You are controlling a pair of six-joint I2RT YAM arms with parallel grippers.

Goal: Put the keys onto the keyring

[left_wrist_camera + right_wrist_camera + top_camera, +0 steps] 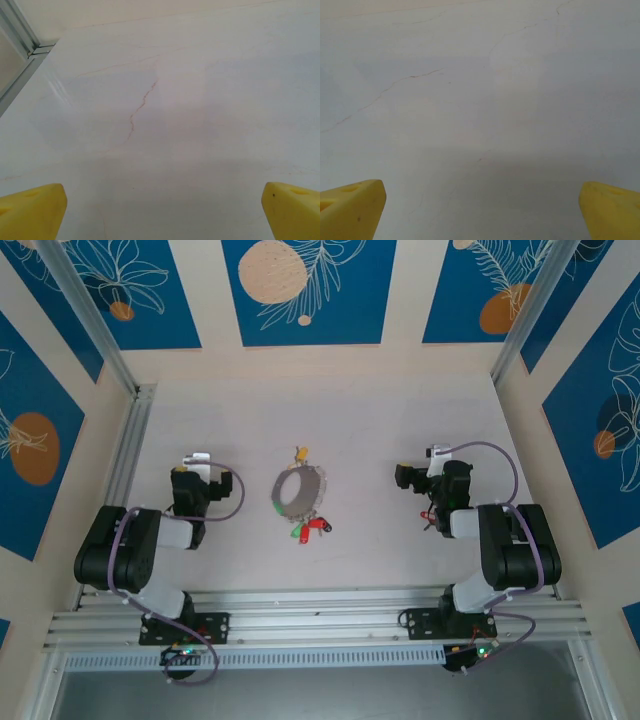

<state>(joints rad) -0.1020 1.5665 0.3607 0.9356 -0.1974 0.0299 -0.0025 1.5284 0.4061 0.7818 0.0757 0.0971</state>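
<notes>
You're looking at both arms parked low over the table [350, 410]. The left claw [162, 212] is standing wide apart and gripping nothing. Its yellow fingertips [30, 212] are sitting at the bottom corners of the left wrist view, with bare pale tabletop between and ahead of them. A thin reddish crack line [142, 102] is running across the surface ahead of that claw, and a metal rail [20, 55] is crossing the far left corner.

The right claw [482, 210] is also spread wide and empty. Its yellow fingertips [610, 212] are framing bare table with faint hairline marks.

In the top view the keyring [298, 492] is lying flat on the table between the two claws, to the right of the left one and to the left of the right one, touching neither. The keys [312, 529] are lying around it: red and green heads just on its near side and a yellow-headed one [300, 453] at its far edge. Whether any are threaded on, you cannot tell. A small red thing [428, 517] is sitting beside the right arm, too small to identify.
</notes>
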